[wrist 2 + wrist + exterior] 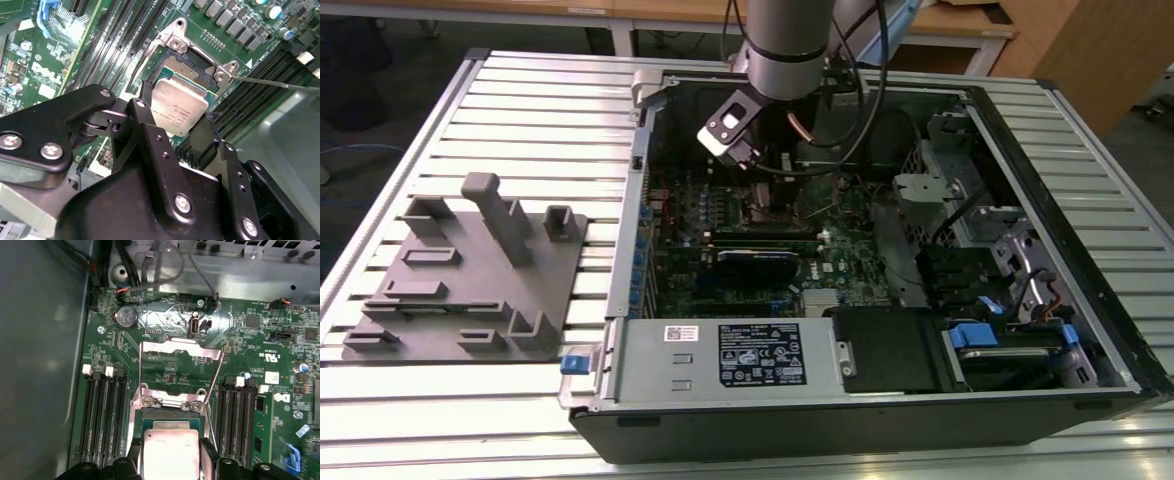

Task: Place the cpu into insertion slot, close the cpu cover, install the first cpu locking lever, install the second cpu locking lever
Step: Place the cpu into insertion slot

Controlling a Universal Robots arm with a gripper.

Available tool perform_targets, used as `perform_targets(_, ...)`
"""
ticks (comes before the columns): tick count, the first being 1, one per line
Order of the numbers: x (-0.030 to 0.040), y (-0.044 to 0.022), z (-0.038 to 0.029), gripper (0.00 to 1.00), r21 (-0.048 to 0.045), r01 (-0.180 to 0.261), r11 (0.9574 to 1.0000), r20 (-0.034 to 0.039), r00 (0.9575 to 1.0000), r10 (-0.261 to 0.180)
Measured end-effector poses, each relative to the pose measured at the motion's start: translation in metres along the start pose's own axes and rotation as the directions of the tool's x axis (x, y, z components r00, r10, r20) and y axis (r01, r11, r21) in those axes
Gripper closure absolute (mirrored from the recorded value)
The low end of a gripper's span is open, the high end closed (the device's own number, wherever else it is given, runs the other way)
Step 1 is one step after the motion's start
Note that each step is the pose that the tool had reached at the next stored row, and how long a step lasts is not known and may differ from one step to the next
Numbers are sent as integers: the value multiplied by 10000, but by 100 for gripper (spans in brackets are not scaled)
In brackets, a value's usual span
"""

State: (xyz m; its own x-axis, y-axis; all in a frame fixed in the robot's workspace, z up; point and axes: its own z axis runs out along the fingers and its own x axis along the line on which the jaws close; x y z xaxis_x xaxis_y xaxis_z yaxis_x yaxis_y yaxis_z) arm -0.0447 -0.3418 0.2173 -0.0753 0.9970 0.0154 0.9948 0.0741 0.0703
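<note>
The open computer case [854,400] lies on its side on the slatted metal surface [520,90]. A grey moulded fixture [467,280] rests on the surface at the exterior view's left, apart from the case. The robot arm [787,50] reaches down into the case over the motherboard [761,250].

**Claw.** In both wrist views the claw [177,107] [170,455] is closed on the cpu [182,110] [170,450]. One black finger [146,97] presses one edge of the chip and the opposite finger presses the other edge. The silver-grey metal top of the cpu faces the cameras.

**Cpu position.** The cpu is held directly over the insertion slot [181,67] [150,415], overlapping most of it. A strip of the slot's contact field is exposed beyond one edge of the chip. Whether the cpu is seated or just above the slot cannot be determined.

**Cpu cover.** In the first wrist view the cpu cover [181,347] is swung open, away from the slot. Its square window shows the green board behind it, and its hinge end sits at the slot's metal edge.

**Locking lever.** A thin metal locking lever [214,382] [280,84] stands released, angled up beside the slot.

**Adjacent parts.** Long black memory slots [102,415] flank the insertion slot on both sides. A coin battery [126,316] sits on the board beyond the open cover.
</note>
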Motion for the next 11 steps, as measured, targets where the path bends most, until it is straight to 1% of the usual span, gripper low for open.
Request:
perform_targets(3,0,-3,44,46,-2,0,10000,-2,10000,0)
perform_targets(5,-1,-4,45,46,1,0,10000,2,10000,0)
perform_targets(8,-1,-9,75,46,-2,-13,10000,0,10000,13)
perform_targets(11,-1,-11,96,46,-3,-155,9999,10,9999,155)
